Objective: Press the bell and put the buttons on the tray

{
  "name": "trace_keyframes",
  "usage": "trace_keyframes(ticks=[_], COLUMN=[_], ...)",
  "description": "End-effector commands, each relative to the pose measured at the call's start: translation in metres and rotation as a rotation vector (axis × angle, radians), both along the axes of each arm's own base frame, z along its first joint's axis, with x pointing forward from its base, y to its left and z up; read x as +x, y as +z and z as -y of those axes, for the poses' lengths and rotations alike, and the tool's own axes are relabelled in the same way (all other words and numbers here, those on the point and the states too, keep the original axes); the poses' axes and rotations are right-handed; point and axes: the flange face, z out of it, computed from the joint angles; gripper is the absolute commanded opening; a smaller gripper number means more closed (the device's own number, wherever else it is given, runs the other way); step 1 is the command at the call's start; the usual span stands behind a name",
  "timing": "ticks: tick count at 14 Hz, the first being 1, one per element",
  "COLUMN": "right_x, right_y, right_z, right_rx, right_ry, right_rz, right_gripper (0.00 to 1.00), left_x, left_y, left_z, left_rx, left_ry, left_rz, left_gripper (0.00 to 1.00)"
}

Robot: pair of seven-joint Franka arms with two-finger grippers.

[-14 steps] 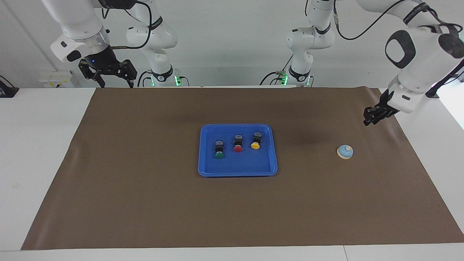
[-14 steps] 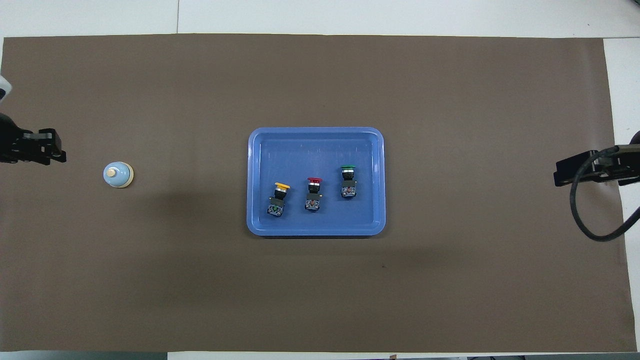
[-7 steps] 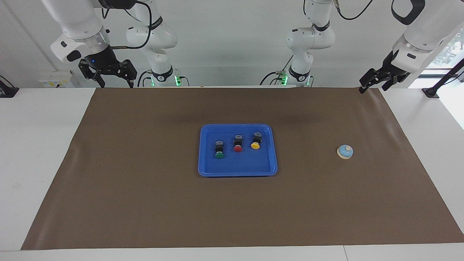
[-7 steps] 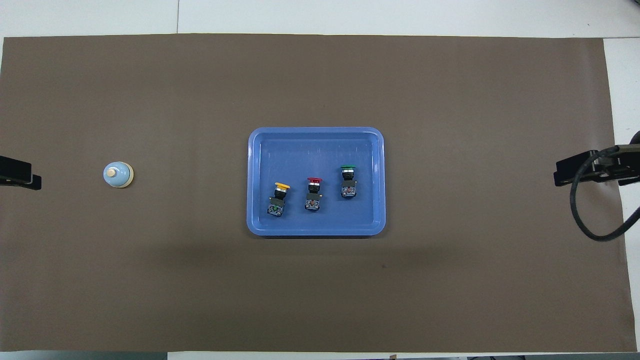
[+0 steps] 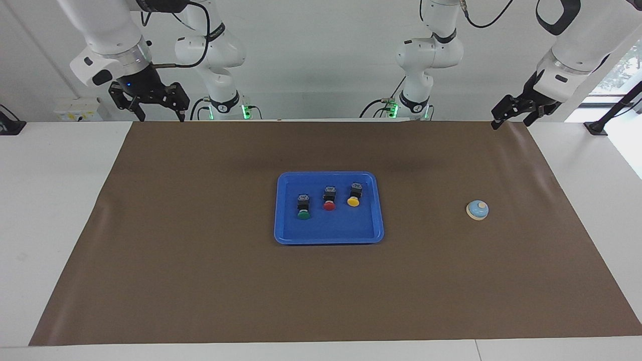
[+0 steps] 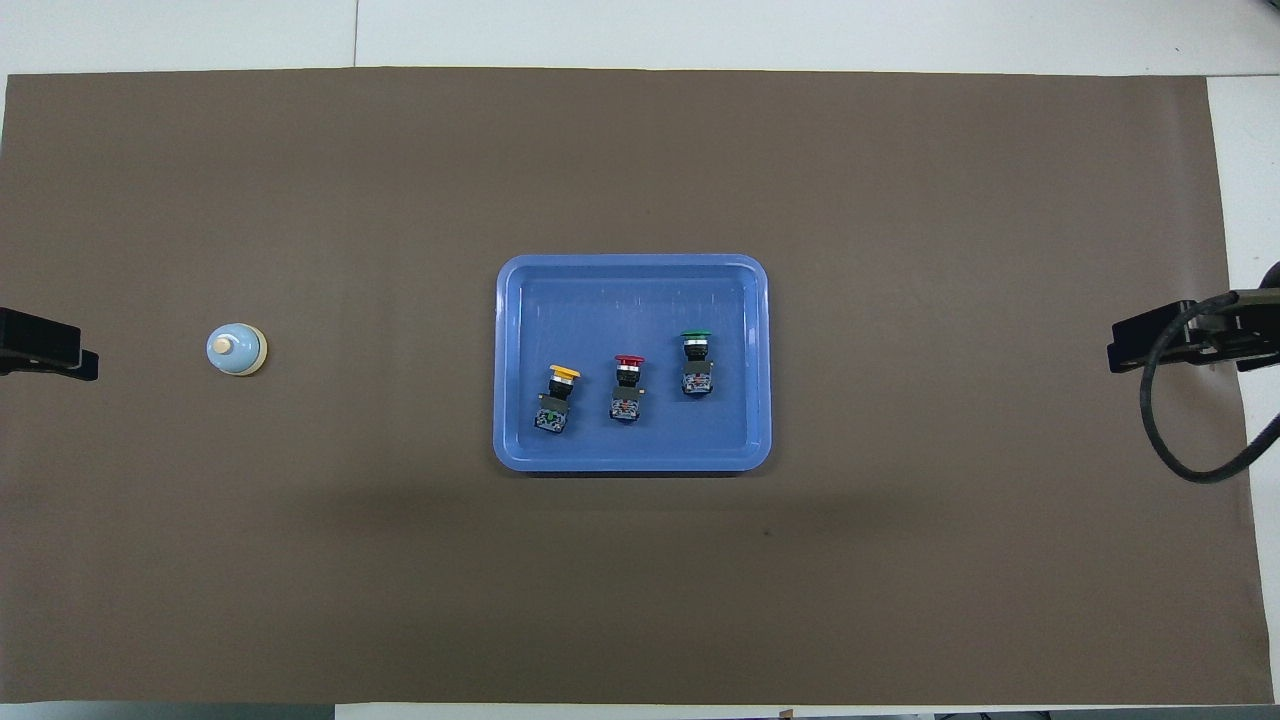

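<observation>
The bright-blue tray [image 5: 328, 237] [image 6: 632, 285] lies mid-mat. Three buttons lie in it in a row: green [image 5: 303, 206] [image 6: 697, 362], red [image 5: 329, 198] [image 6: 627, 385] and yellow [image 5: 354, 195] [image 6: 558, 395]. The light-blue bell [image 5: 477, 210] [image 6: 236, 350] sits alone on the mat toward the left arm's end. My left gripper [image 5: 510, 121] hangs open and empty over the middle of the mat's left end, well clear of the bell. My right gripper [image 5: 161, 118] waits open and empty, raised over the middle of the mat's right end.
A brown mat [image 5: 200, 281] covers most of the white table [image 5: 55, 210]. A black cable [image 6: 1180, 440] loops below the right gripper at the mat's end. Both arm bases stand at the robots' edge of the table.
The left gripper has risen from beside the bell, pulled back to the middle of the mat's left end, and opened. The bell, the tray, the buttons and the right arm have not moved.
</observation>
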Motion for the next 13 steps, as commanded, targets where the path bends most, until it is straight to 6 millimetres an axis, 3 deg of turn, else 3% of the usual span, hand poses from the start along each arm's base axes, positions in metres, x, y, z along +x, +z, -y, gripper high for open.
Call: trace_keyframes(ticks=[1, 5, 13], right_x=[-0.004, -0.004, -0.004], right_y=[0.001, 0.001, 0.001], right_z=[0.003, 0.003, 0.003], right_rx=[-0.011, -0.010, -0.010], right_ry=[0.008, 0.008, 0.008], right_rz=[0.006, 0.006, 0.006], right_gripper=[1.00, 1.00, 1.00], left_x=[0.005, 0.020, 0.022], left_y=[0.011, -0.007, 0.001], left_z=[0.002, 0.007, 0.007], left_rx=[0.016, 0.021, 0.019], left_ry=[-0.002, -0.012, -0.010], left_rz=[0.008, -0.016, 0.002], left_gripper=[1.00, 1.00, 1.00])
